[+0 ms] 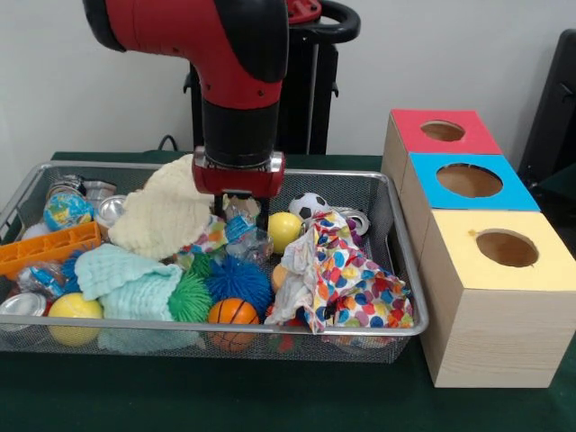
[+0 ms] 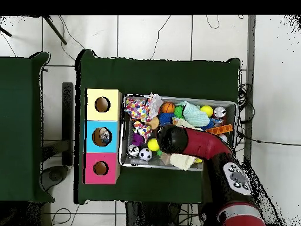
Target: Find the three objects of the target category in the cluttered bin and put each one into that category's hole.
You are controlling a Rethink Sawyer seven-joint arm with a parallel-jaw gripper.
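Note:
The silver wire-mesh bin (image 1: 396, 236) is full of clutter; it also shows in the overhead view (image 2: 121, 154). My gripper (image 1: 240, 214) is lowered into its middle, right over a crinkly blue, white and clear packet (image 1: 245, 232); its tips are hidden among the clutter. Another blue and white packet (image 1: 43, 274) lies at the left under an orange block (image 1: 45, 248). A blue and yellow crinkly packet (image 1: 67, 210) lies at the far left. In the overhead view the arm (image 2: 170, 140) hides the gripper. Something silvery (image 2: 105, 136) shows inside the blue box's hole.
Red (image 1: 441, 131), blue (image 1: 468, 181) and yellow (image 1: 507, 248) topped boxes with holes stand right of the bin. In the bin: cream cloth (image 1: 162, 214), mint cloth (image 1: 130, 281), dotted cloth (image 1: 351, 279), blue spiky ball (image 1: 239, 281), basketball (image 1: 232, 313), yellow ball (image 1: 284, 230), cans (image 1: 22, 306).

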